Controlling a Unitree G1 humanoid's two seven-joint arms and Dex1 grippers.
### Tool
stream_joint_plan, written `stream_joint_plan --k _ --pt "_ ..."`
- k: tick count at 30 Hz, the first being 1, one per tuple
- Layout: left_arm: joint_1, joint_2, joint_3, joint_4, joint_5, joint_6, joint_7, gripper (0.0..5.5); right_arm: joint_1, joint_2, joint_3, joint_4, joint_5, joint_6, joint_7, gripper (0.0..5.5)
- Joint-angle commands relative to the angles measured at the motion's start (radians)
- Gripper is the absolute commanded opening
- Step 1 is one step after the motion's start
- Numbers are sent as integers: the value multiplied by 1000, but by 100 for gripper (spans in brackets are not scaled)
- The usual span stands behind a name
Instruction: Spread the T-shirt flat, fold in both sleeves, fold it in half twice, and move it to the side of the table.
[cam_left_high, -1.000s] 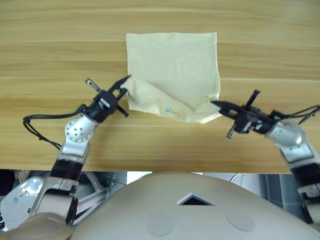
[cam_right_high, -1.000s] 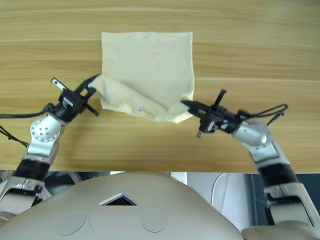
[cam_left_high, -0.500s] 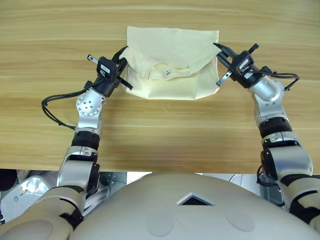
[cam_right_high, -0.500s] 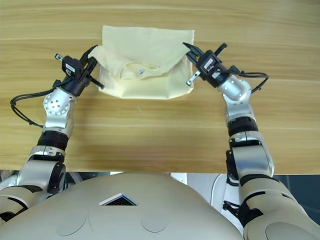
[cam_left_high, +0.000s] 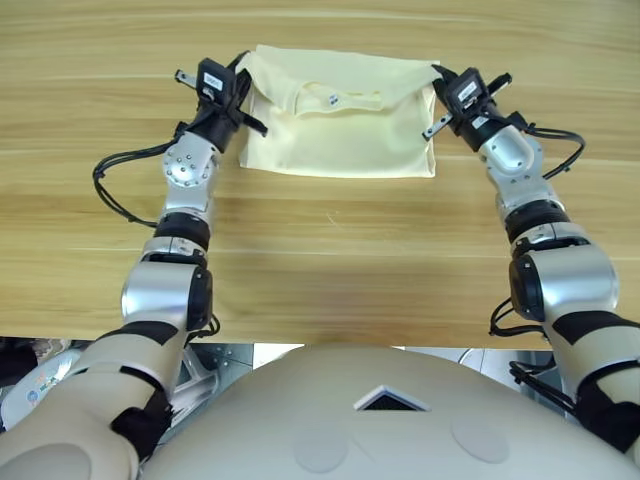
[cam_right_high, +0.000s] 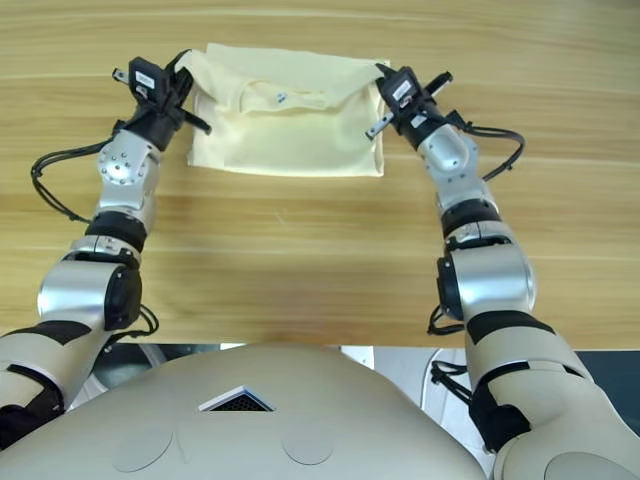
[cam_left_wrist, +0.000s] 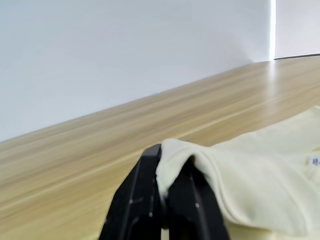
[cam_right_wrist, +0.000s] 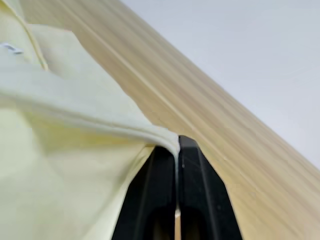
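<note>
A pale yellow T-shirt (cam_left_high: 340, 140) lies folded over on the far middle of the wooden table (cam_left_high: 320, 270), its collar and label facing up near the far edge. My left gripper (cam_left_high: 241, 68) is shut on the shirt's far left corner, the cloth pinched between its black fingers (cam_left_wrist: 150, 200). At the far right corner my right gripper (cam_left_high: 441, 74) is shut on the cloth too, a thin fold caught between its fingers (cam_right_wrist: 160, 200). Both arms are stretched far forward, and the held edge sags slightly between them.
The table's near half is bare wood. A pale wall (cam_left_wrist: 125, 50) rises beyond the far edge of the table. Black cables (cam_left_high: 115, 185) loop beside both forearms.
Both grippers have carried the near edge of the shirt away from me, up and over to the far edge, folding it in half. The arms went from bent to extended.
</note>
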Motion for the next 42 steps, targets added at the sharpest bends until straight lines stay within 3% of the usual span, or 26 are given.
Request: stream_joint_plan --k 1,3,8,15,20,26,28,33,42 --pt "-79 -19 1 104 40 49 41 0 -53 17 -9 42 -31 56 -69 0" --pt "-110 -29 10 139 44 69 44 27 -68 20 -12 57 -43 84 -105 0" --pt "-181 -39 53 176 25 88 28 112 -124 51 -20 86 -70 166 -207 99" --pt "-322 -48 124 231 25 252 126 216 -236 110 -42 114 -77 317 -316 214" --pt "-373 -6 169 263 41 429 288 287 -297 135 -96 127 -55 451 -461 291" --pt "-269 17 151 255 95 433 334 389 -216 141 -120 110 -54 416 -477 296" --pt "-239 13 171 232 73 361 283 389 -179 148 -99 90 -77 356 -500 296" --pt "-77 -43 284 67 -107 54 82 389 -75 245 92 -41 -235 132 -506 296" --pt "93 -80 356 -58 -217 -32 60 389 -140 291 307 0 -454 248 -500 296"
